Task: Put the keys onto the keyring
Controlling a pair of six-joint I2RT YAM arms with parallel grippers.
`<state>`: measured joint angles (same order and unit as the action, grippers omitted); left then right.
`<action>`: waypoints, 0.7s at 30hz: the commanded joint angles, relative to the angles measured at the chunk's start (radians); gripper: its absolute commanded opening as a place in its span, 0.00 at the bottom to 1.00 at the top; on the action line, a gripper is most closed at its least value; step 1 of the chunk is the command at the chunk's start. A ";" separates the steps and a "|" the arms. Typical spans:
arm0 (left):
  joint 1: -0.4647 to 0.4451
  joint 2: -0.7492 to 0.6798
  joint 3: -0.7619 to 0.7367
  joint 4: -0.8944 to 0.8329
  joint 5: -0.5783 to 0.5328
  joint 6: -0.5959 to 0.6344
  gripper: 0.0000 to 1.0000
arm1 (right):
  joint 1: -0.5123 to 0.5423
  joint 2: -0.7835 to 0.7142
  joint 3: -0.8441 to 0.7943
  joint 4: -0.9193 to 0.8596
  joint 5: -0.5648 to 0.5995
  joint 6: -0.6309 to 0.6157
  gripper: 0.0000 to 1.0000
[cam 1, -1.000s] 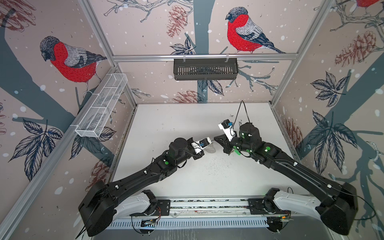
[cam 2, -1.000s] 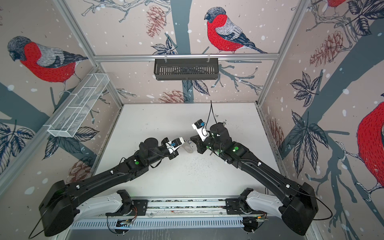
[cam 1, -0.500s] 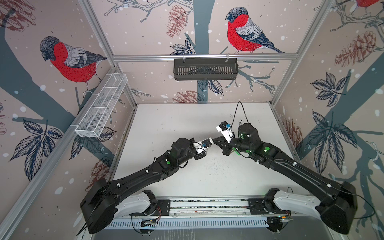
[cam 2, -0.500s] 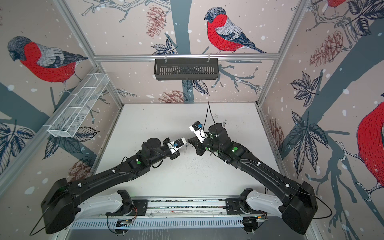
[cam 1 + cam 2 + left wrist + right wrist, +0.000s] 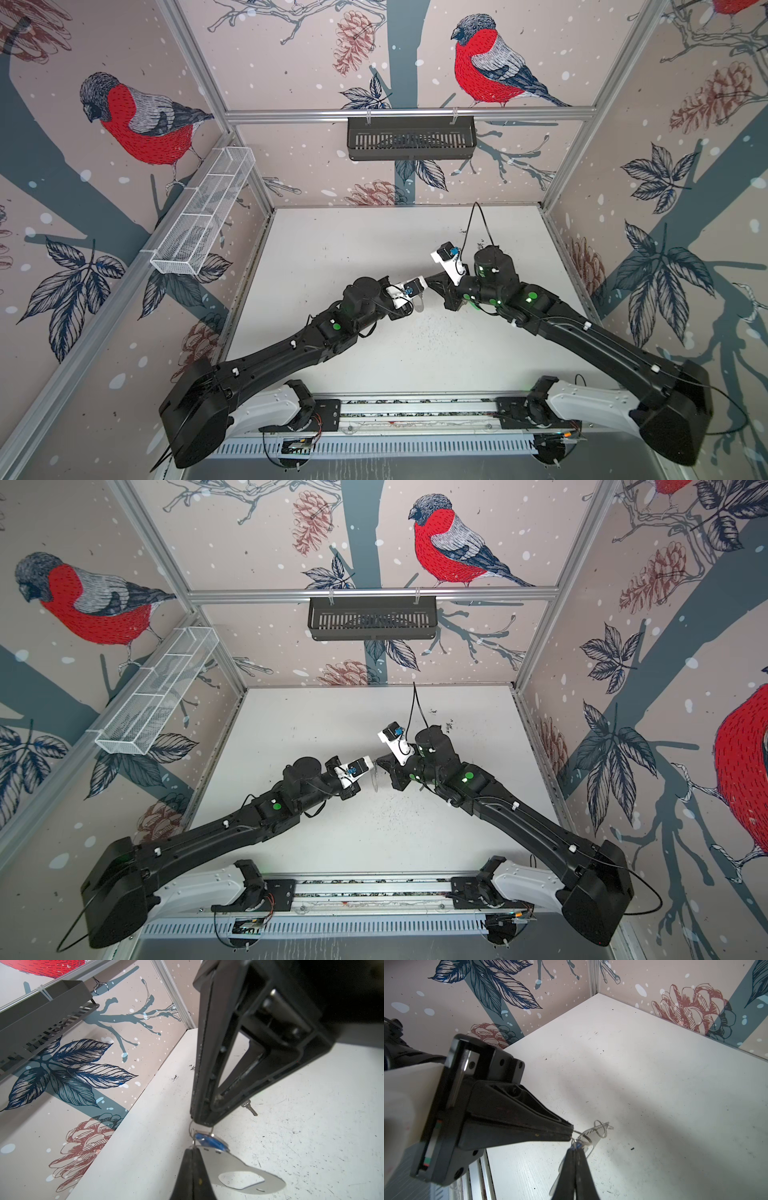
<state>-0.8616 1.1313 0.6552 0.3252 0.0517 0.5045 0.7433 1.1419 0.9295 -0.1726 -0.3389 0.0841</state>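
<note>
Both grippers meet tip to tip above the middle of the white table. My left gripper (image 5: 192, 1150) is shut on a corner of the keyring (image 5: 209, 1164), a flat grey D-shaped plate with a large opening and small holes along its straight edge. My right gripper (image 5: 202, 1124) is shut on the wire ring of the keyring, which has a blue piece on it. A key's silver blade (image 5: 250, 1108) sticks out behind the finger, on the table. In the right wrist view the right gripper (image 5: 574, 1148) pinches right beside the plate. In both top views the keyring (image 5: 419, 302) (image 5: 375, 777) hangs between the arms.
A black slotted basket (image 5: 411, 139) hangs on the back wall and a white wire basket (image 5: 203, 216) on the left wall. Patterned walls close in the table (image 5: 374, 249) on three sides. The arms' base rail (image 5: 415, 411) runs along the front edge.
The two grippers were already tip to tip and have hardly moved. Both stayed shut.
</note>
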 commanded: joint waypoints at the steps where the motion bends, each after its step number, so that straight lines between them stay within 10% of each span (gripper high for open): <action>1: -0.009 0.000 0.000 0.008 -0.005 0.005 0.00 | -0.002 0.003 0.011 0.025 0.010 0.012 0.00; 21: -0.019 -0.013 -0.019 0.026 -0.042 0.011 0.00 | -0.001 0.042 0.035 -0.006 0.007 0.008 0.00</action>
<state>-0.8780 1.1210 0.6373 0.3248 0.0254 0.5083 0.7395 1.1801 0.9558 -0.1848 -0.3271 0.0872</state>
